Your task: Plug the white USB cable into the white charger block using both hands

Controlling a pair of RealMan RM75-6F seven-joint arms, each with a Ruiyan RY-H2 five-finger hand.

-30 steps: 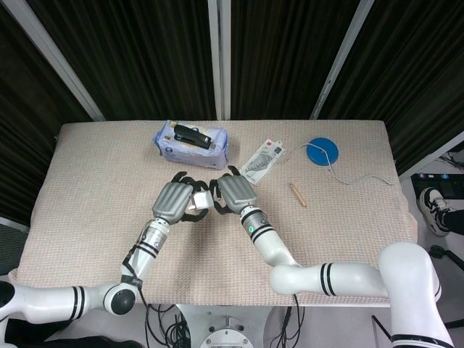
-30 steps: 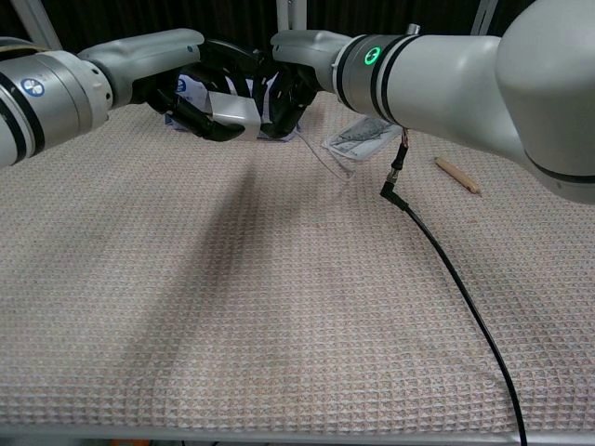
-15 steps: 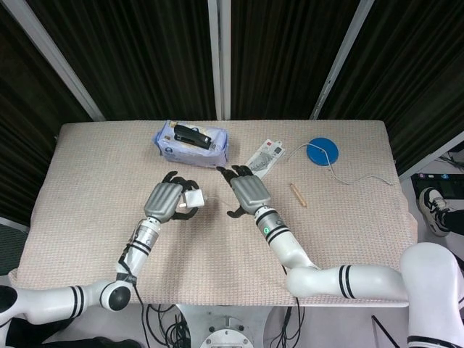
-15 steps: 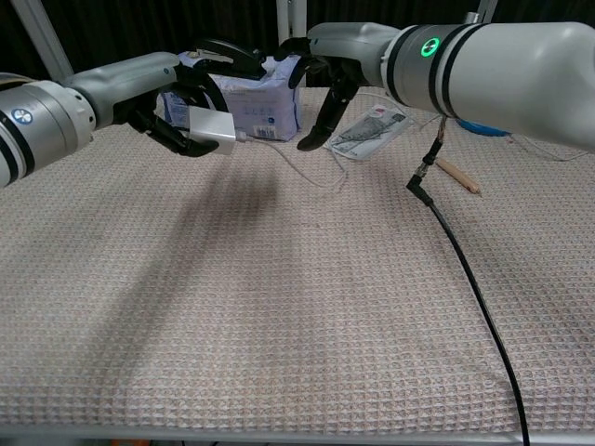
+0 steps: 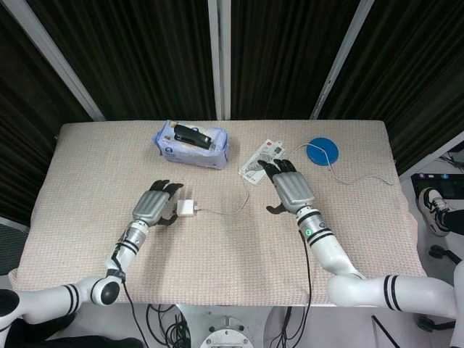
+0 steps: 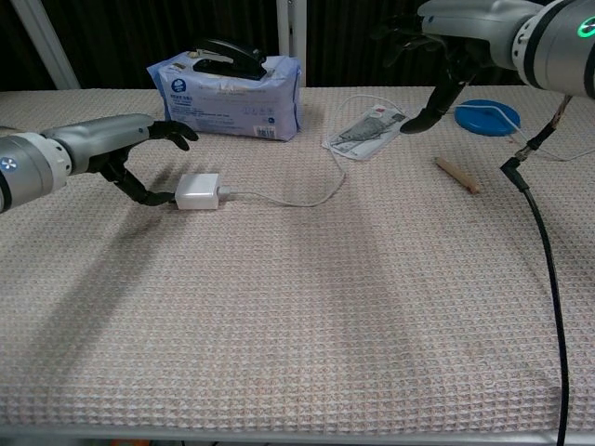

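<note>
The white charger block lies flat on the beige mat. The white USB cable is joined to its right end and runs right, then curves back toward the paper packet. My left hand hovers just left of the block with fingers spread; one fingertip sits at the block's left edge and nothing is gripped. My right hand is raised to the right of the cable, fingers apart and holding nothing.
A blue tissue pack with a black clip on it sits at the back. A paper packet, a blue disc and a wooden stick lie to the right. A black cable hangs from my right arm.
Both hands moved apart and let go. The block, held by my left hand before, now lies on the mat with the cable attached. My right hand drew off to the right.
</note>
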